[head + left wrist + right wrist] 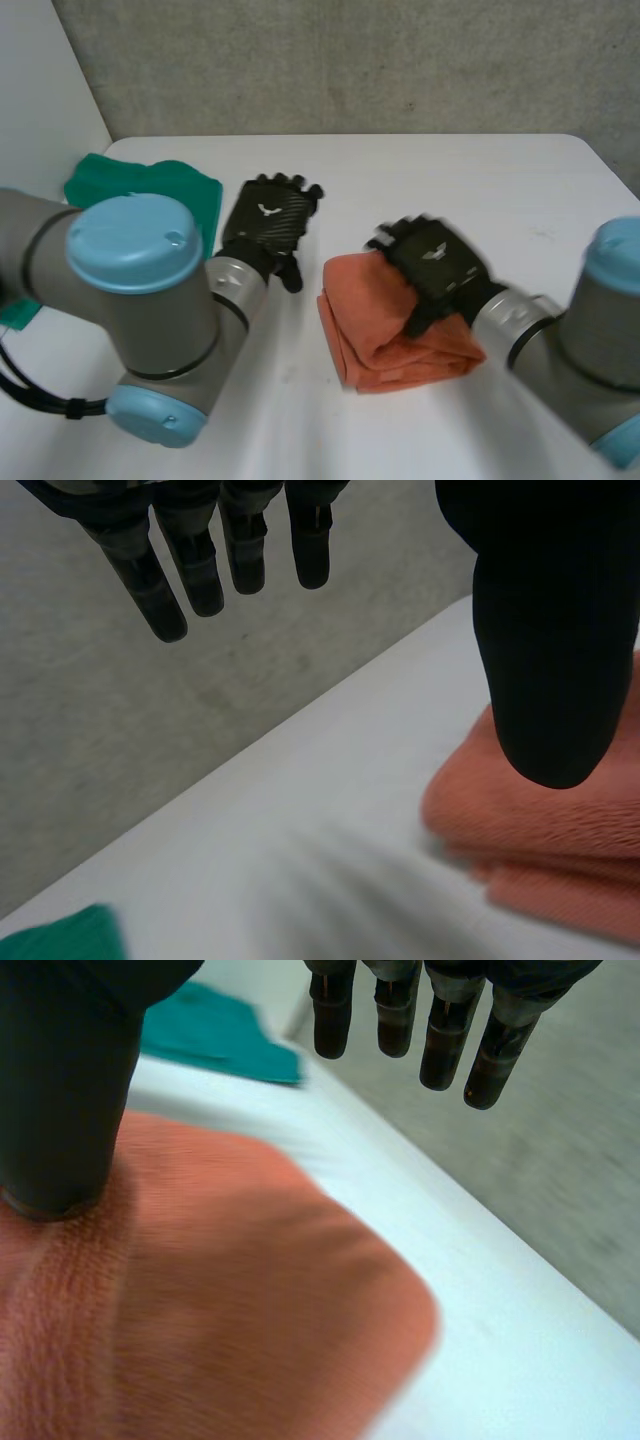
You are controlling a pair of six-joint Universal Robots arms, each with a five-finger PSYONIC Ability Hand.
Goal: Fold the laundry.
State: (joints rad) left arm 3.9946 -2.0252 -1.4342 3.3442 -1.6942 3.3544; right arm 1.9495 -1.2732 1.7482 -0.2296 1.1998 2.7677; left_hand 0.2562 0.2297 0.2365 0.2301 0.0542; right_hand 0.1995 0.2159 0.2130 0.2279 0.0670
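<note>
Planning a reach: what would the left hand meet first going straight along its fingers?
Likely nothing close: the left hand points across bare table toward the grey wall; depth is unclear.

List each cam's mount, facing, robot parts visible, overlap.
Head view: between and behind the arms, looking down at the white table; both arms, left robot hand, right robot hand.
Left wrist view: on left wrist, along palm toward the grey wall; own open robot hand.
Right wrist view: on right wrist, over the folded orange cloth; own open robot hand.
Shared: all three show orange cloth and green cloth.
</note>
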